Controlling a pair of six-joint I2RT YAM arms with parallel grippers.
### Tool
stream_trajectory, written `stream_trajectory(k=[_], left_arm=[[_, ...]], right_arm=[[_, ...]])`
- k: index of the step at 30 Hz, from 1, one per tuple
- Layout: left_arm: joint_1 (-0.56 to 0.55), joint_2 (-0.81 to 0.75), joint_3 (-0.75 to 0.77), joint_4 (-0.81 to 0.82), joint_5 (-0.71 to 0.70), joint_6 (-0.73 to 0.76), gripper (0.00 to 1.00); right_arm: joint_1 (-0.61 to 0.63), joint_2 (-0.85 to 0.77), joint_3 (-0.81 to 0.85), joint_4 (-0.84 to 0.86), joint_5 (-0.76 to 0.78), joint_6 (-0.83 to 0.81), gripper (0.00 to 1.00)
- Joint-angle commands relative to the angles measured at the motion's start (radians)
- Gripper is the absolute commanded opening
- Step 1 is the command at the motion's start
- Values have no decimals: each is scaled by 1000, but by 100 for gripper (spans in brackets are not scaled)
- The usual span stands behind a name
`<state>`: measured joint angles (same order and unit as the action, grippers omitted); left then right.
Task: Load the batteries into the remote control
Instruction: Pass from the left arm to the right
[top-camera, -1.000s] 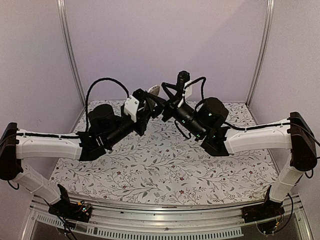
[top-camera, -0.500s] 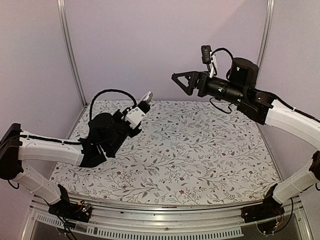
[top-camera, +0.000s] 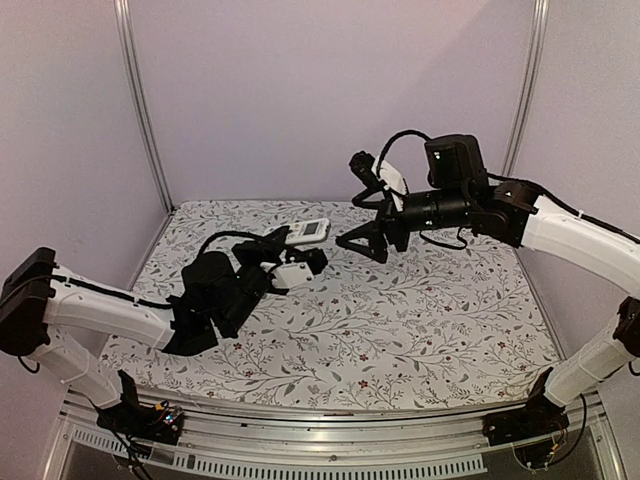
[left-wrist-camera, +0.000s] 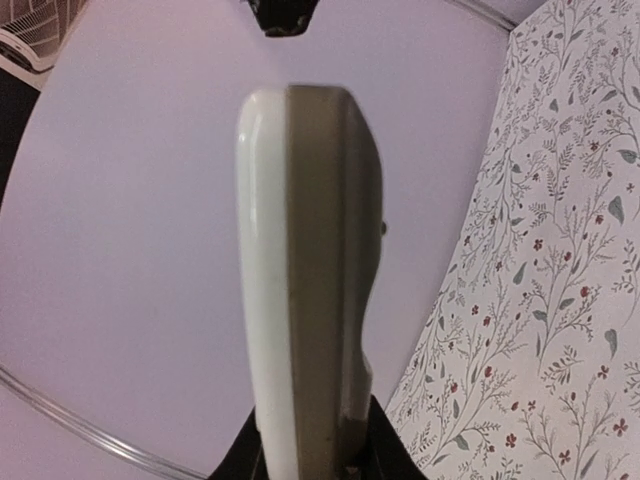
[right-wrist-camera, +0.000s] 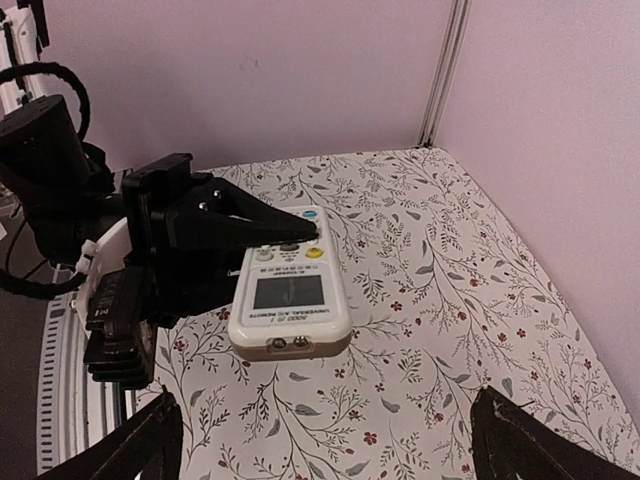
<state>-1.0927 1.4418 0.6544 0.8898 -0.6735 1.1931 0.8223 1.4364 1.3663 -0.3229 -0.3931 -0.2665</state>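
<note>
The remote control is a slim white handset with a small screen, held above the floral table by my left gripper, which is shut on its button end. The left wrist view shows the remote edge-on, white face to the left and beige back to the right, clamped by that gripper. My right gripper hangs open just right of the remote and touches nothing. From the right wrist, the remote lies face up beyond the wide-apart right gripper. No batteries show in any view.
The floral cloth covers the table. Purple walls with aluminium posts close in the back and both sides. My left arm's black body and cable fill the left of the right wrist view.
The two grippers, close together at the back centre a second ago, have parted. The right arm swung up and right, then came down beside the remote. The left arm lowered the remote, screen up.
</note>
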Motion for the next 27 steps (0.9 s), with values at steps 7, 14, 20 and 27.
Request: stream_trajectory(k=[7,14,20,27], left_arm=[[-34,29,-9,45,7,79,0],[-39,44,2,32,20,66,0],[-40,41,0,43,16,60,0],[-38,41,1,37,20,54,0]], right_arm=[[64,119,65,-43,59,-108,93],[69,185,123,-42,63,-89,74],[71,207,141,-52,57,-83,61],[71,229,159,-108,61,-77,61]])
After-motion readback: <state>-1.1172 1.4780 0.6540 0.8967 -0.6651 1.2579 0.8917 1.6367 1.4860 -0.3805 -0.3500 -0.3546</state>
